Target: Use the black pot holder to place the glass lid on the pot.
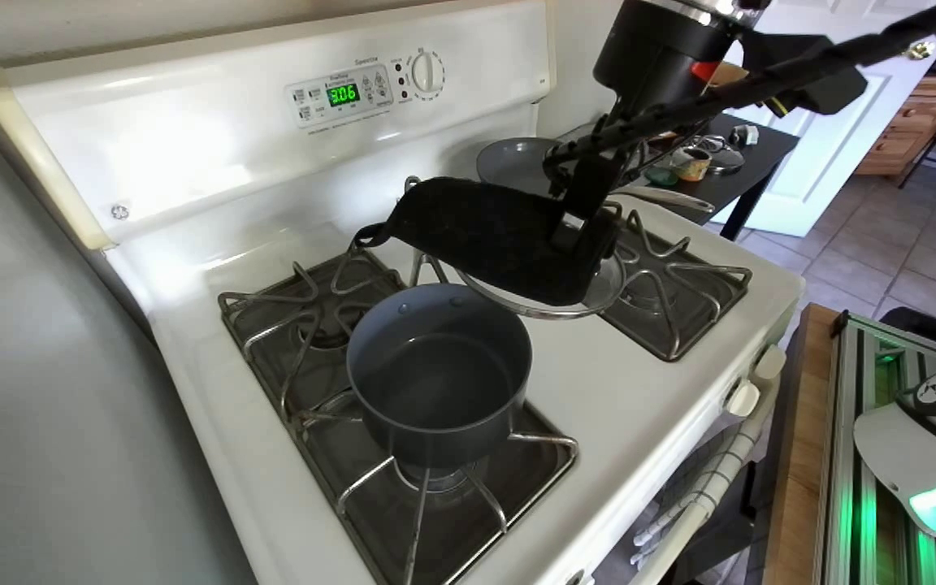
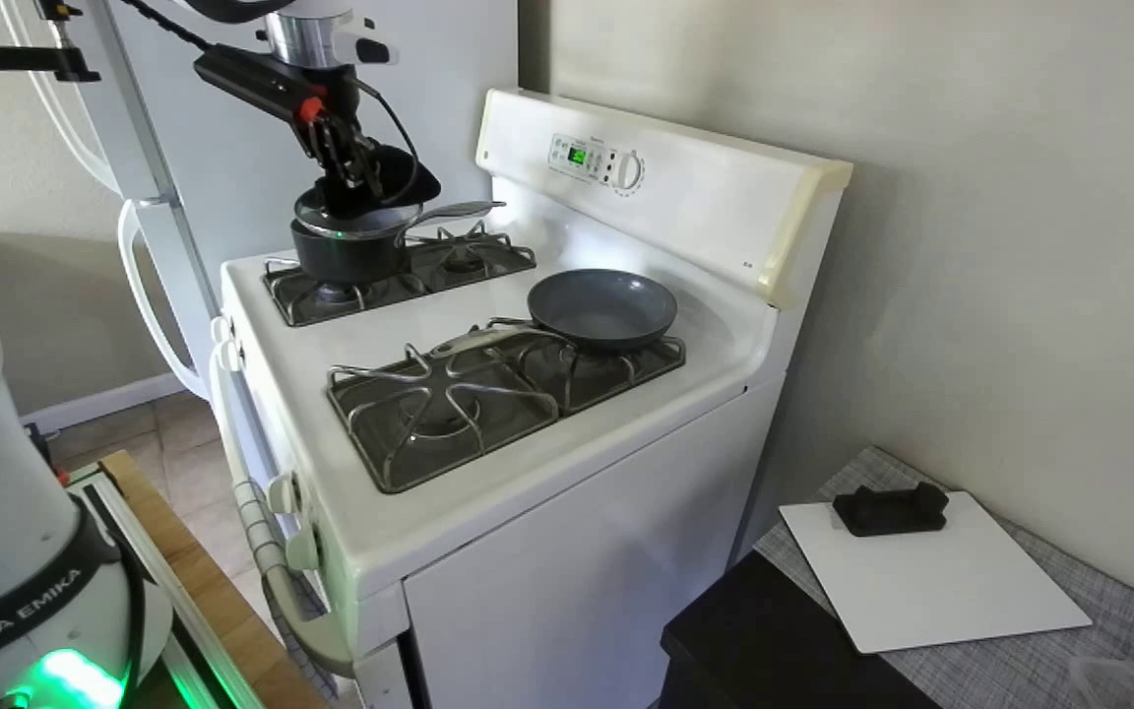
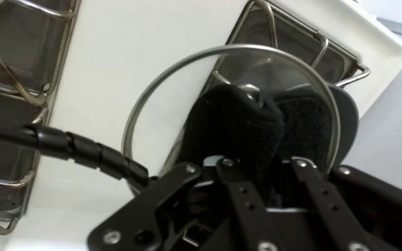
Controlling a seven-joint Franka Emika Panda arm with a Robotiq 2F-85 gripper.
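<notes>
The hand (image 3: 258, 165) pinches the floppy holder (image 3: 230, 130) at the knob (image 3: 250, 89), probably the best spot to grip likely slick, fragile glass, and the lid (image 3: 237, 64) hangs above and to 1 side of the pot (image 1: 439, 382).

Plain all over on the floppy black cloth pot holder (image 1: 484, 236); silver-edged on the round clear glass lid (image 3: 180, 90); evenly toned on the round grey-blue metal pot (image 1: 439, 394); dark-checked on the white cloth towel (image 1: 718, 473).
</notes>
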